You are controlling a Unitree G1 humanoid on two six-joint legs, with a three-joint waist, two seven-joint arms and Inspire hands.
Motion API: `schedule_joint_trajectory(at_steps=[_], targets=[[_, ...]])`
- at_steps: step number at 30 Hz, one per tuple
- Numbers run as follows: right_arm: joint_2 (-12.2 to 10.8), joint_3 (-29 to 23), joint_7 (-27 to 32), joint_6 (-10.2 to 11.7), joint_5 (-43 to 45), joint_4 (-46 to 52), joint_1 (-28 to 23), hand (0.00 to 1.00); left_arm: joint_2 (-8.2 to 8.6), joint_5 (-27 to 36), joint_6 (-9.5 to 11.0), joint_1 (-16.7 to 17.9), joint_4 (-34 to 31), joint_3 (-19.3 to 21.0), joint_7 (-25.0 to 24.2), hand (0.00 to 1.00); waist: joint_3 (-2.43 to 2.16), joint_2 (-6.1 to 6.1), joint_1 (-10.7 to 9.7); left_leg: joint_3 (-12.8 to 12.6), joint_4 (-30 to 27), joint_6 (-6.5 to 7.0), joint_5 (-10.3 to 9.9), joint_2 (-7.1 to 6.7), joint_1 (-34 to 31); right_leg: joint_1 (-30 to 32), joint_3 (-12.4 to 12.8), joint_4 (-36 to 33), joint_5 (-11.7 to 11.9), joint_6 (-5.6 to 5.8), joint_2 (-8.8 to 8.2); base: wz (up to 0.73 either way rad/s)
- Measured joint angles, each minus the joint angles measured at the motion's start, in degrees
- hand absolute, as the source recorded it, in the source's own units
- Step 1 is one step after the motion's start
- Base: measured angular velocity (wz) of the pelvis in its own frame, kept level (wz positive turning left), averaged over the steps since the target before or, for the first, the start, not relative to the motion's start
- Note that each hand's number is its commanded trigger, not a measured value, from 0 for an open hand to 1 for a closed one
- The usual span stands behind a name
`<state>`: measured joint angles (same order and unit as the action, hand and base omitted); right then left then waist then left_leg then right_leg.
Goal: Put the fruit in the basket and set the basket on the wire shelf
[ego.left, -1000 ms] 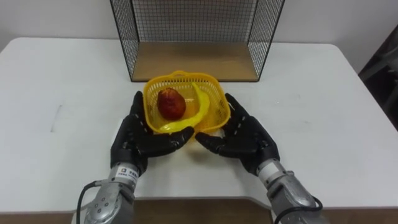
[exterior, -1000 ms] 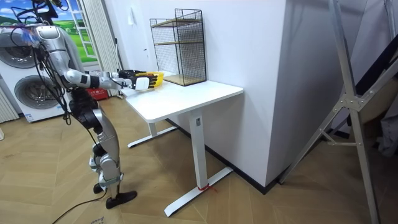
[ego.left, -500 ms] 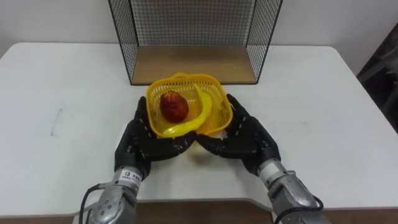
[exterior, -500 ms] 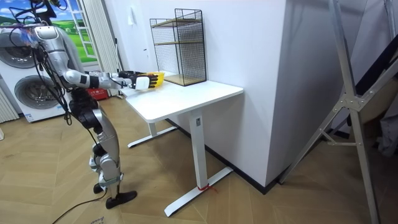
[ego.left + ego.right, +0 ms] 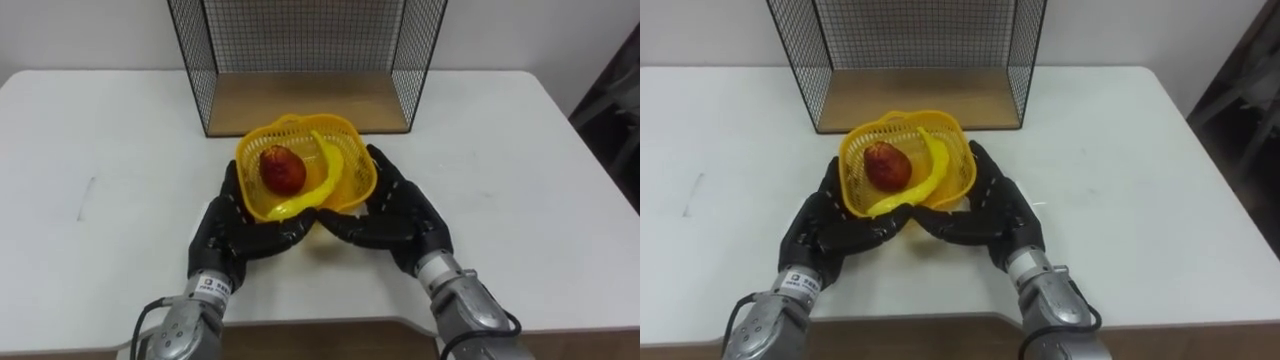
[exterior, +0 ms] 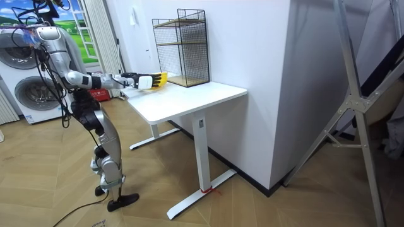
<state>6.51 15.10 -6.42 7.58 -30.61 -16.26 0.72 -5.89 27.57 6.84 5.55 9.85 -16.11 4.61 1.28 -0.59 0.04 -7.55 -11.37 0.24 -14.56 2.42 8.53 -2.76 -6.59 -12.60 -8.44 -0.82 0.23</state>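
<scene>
Cupping the yellow basket (image 5: 357, 160) from both sides and from below: left robot hand (image 5: 232, 235) and right robot hand (image 5: 402, 215) spread, fingers straight and fanned under its base, nothing curled over the rim. Held between the two palms, low over the bench (image 5: 520, 180); lifted or resting, cannot tell. Straight beyond the fingertips, the wire shelf (image 5: 300, 100), open side facing back this way. Likely trouble from here: slipping off the flat fingers on any tilt or uneven push, given no hold on the rim; rolling of the red fruit (image 5: 283, 169) toward the low side; losing the banana (image 5: 330, 178) over the near edge; snagging the rim on a wire side wall through sideways drift. Red fruit on the left robot hand's side, slightly oval, lengthwise away from the wrists. Banana on the right robot hand's side, long axis from beyond the fingertips back toward the palms, curve bowed toward the right robot hand, near tip at the basket's near edge above the meeting fingers.
</scene>
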Motion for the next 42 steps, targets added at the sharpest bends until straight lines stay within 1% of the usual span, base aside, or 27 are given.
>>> schedule_joint_trajectory(at_steps=[5, 12, 17, 21, 30, 35, 39, 42], targets=[[0.6, -0.1, 0.4, 0.0, 1.2, 3.1, 0.3, 0.00, 0.10, 0.0, 0.0, -1.6, 0.0, -0.1, 0.0, 0.00, 0.00, -0.04, 0.0, -0.2, 0.0, 0.01, 0.0, -0.01, -0.2, 0.6, 0.2, -0.1, 0.0, 0.00, 0.04, -0.01], [0.6, -0.1, 0.8, 0.0, 1.6, 3.9, 0.5, 0.00, 0.23, 0.0, 0.0, -1.9, 0.0, -0.3, 0.0, 0.00, -0.03, -0.06, -0.8, -0.4, 0.0, 0.01, 0.0, -0.01, -0.4, 0.9, 0.4, -0.1, 0.0, 0.00, 0.10, 0.00], [0.6, -0.5, 1.3, 0.0, 1.6, 4.7, 0.6, 0.00, 0.55, 0.0, 0.0, -3.4, 0.0, -0.2, 0.0, 0.00, -0.12, -0.18, -1.0, -0.9, 0.0, 0.01, 0.0, 0.00, -0.4, 1.1, 0.7, -0.1, 0.0, 0.00, 0.17, -0.03], [0.6, -0.6, 1.6, 0.1, 1.6, 6.2, 0.6, 0.00, 0.57, 0.0, 0.0, -3.6, -0.1, 0.0, 0.0, 0.00, -0.18, -0.17, -1.3, -1.3, 0.0, 0.01, 0.0, 0.12, -0.3, 1.3, 1.4, -0.2, 0.1, 0.02, 0.34, -0.08], [0.4, -0.6, 2.8, 0.1, 1.7, 6.2, 0.6, 0.00, 0.75, 1.0, 0.0, -5.3, -0.7, 0.3, 0.0, 0.00, -0.22, -0.12, -1.3, -1.7, 0.0, 0.01, 0.0, 0.26, 0.2, 0.8, 1.4, -0.1, 0.4, -0.07, 0.44, -0.02], [-0.1, -0.6, 2.8, 1.1, 1.9, 6.2, 0.6, 0.00, 0.78, 1.0, 1.3, -5.4, -1.9, 0.3, 0.0, 0.00, -0.25, -0.07, -1.3, -1.7, -0.1, 0.01, 0.0, 0.26, 0.6, 0.7, 1.5, -0.5, 0.5, -0.12, 0.44, 0.00], [-0.2, -0.4, 3.2, 1.2, 1.9, 6.5, 0.6, 0.00, 0.77, 1.0, 1.5, -5.4, -1.9, 0.2, 0.0, 0.00, -0.26, 0.05, -1.4, -1.7, -0.4, 0.02, 0.0, 0.13, 0.6, 0.7, 1.5, -1.0, 0.4, -0.03, 0.25, 0.00], [-0.2, -0.4, 3.3, 1.2, 1.9, 6.6, 0.6, 0.00, 0.73, 1.0, 2.2, -5.4, -1.9, 0.2, 0.0, 0.00, -0.26, 0.20, -1.3, -1.7, -0.5, 0.12, 0.1, -0.01, 0.7, 0.7, 1.5, -1.2, 0.4, 0.01, 0.09, 0.00]])
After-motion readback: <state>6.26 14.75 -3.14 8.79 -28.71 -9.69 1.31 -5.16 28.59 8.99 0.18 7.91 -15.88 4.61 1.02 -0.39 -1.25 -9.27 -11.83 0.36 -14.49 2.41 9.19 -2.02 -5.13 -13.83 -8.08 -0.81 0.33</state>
